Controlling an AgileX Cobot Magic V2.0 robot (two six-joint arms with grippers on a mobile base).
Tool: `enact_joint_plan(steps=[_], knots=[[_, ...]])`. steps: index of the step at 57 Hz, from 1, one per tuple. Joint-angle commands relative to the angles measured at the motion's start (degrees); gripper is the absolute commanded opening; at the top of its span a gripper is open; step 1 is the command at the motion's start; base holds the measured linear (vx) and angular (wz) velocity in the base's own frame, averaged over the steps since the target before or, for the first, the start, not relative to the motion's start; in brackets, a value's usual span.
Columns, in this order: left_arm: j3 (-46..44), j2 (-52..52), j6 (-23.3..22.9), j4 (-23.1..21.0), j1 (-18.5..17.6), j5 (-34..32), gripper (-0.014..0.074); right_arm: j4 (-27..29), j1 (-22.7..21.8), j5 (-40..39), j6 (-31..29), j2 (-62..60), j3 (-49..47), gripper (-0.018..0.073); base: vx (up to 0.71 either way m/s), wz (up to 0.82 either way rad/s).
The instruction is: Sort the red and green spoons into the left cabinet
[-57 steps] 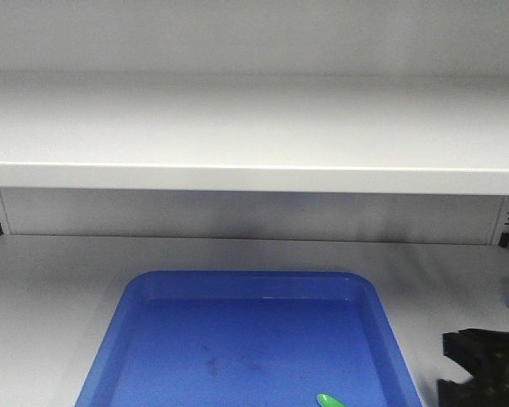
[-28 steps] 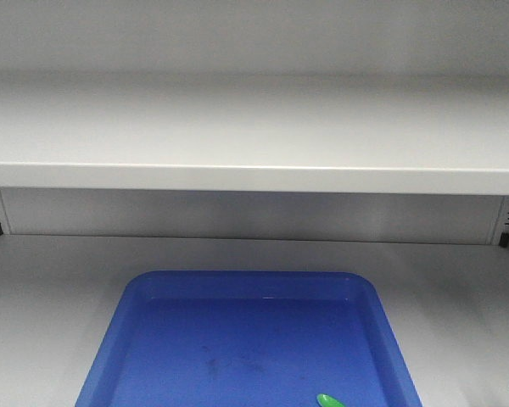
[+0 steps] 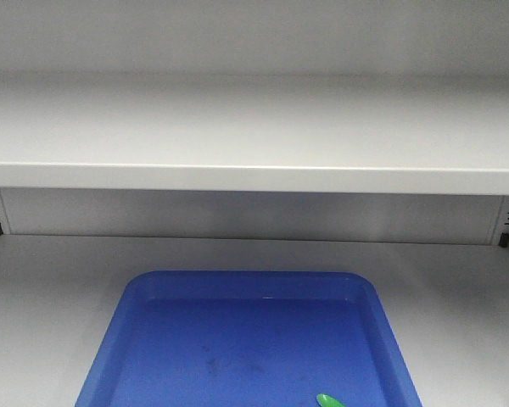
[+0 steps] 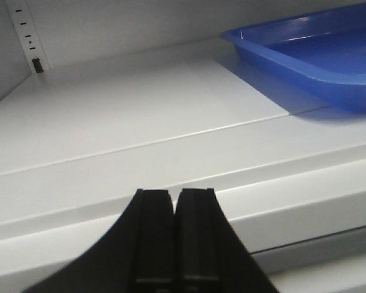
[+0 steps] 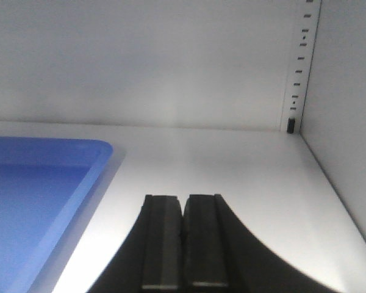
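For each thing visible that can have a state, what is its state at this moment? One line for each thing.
Left gripper: jaws shut, holding nothing, at the front edge of the cabinet floor.
Right gripper: jaws shut, holding nothing, beside the tray.
Blue tray: lying flat on the cabinet floor, upright.
Green spoon: lying in the tray near its front right; only its tip shows.
Shelf board: horizontal, nothing visible on it.
Red spoon: not in view.
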Motion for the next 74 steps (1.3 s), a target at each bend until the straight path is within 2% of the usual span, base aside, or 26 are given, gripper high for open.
enact_joint_plan(steps=[1, 15, 30, 38, 49, 74], knots=[[1.0, -1.0, -0.2, -0.2, 0.1, -4.3, -0.0007, -0.9, -0.3, -4.8, 0.3, -2.0, 0.0, -0.0004, 0.00, 0.00], [1.0, -1.0, -0.2, -0.2, 0.1, -4.3, -0.0007, -0.9, -0.3, -13.9, 7.8, -10.5, 13.5, -0.0004, 0.00, 0.00], [1.0, -1.0, -0.2, -0.2, 0.1, -4.3, -0.0007, -3.0, -0.3, -14.2, 8.5, -21.5, 20.3, -0.0004, 0.00, 0.00], [1.0, -1.1, -0.2, -0.2, 0.1, -4.3, -0.0007, -4.9, -2.3, -10.8, 8.4, -22.8, 20.4, -0.0004, 0.00, 0.00], [1.0, -1.1, -0.2, -0.2, 0.1, -4.3, -0.0007, -3.0, -5.7, -7.4, 8.9, -22.8, 20.4, -0.0004, 0.00, 0.00], [1.0, -1.1, -0.2, -0.2, 0.1, -4.3, -0.0007, -2.6, -6.0, -6.8, 8.9, -22.8, 20.4, -0.0004, 0.00, 0.00]])
